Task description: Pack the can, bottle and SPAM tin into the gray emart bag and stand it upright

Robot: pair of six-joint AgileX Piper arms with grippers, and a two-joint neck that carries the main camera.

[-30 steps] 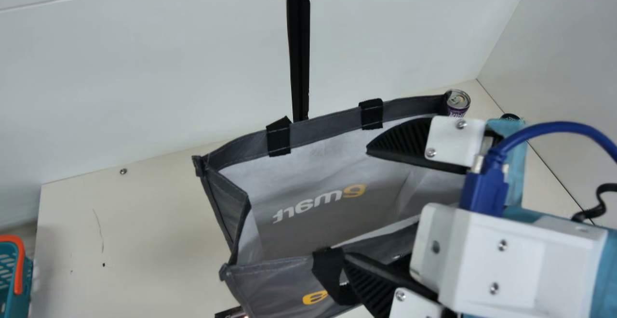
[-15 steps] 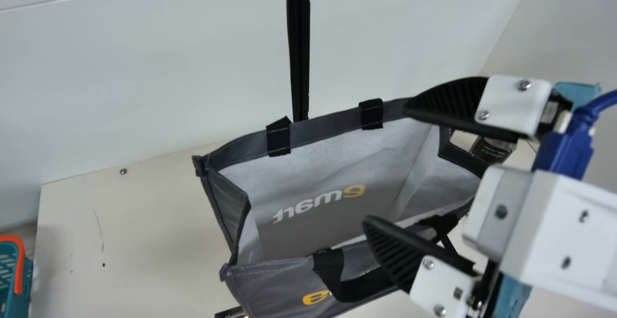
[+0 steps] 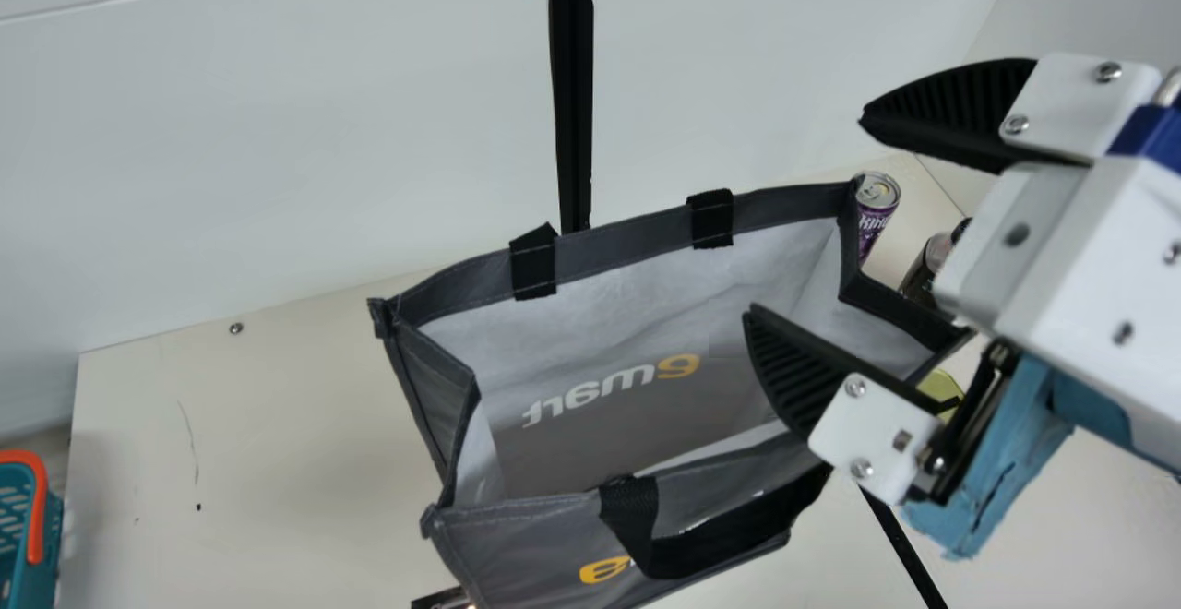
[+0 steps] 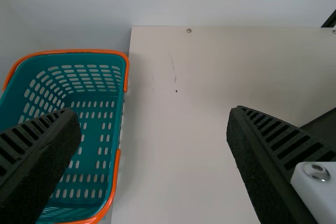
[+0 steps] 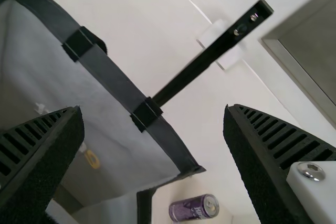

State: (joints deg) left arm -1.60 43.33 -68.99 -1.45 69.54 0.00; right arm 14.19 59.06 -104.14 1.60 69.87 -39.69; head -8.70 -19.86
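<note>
Main view, bag: the gray emart bag (image 3: 526, 535) stands on the desk (image 3: 258, 461), mouth open upward; long axis runs left to right, right end slanting toward the far wall.
Main view, straps: two black loops on far rim; black handle (image 3: 720, 540) droops over near side.
Main view, can: purple can (image 3: 872, 221) upright, top facing up, just outside bag's far right corner, partly behind rim.
Main view, bottle: dark bottle (image 3: 921, 272) outside bag's right end, near the can; partly hidden by right end effector (image 3: 805, 214), so its lean is hard to tell.
Main view, right end effector: fingers spread wide, holding nothing; one tip above the can in the picture, the other across the bag's mouth. Height over bag: cannot tell.
Main view, yellow-green thing (image 3: 943, 386): by bag's right end, mostly hidden; identity unclear.
Main view, basket: teal basket (image 3: 28, 581), orange handle, well apart from bag, past desk's left edge.
Left wrist view, left end effector (image 4: 153, 113): wide open, empty, above desk; basket partly behind one finger.
Right wrist view, bag: strapped rim runs slantwise between the fingers; long axis follows it.
Right wrist view, can: beyond bag's corner, clear of both fingers; silver top points away from bag's short side.
</note>
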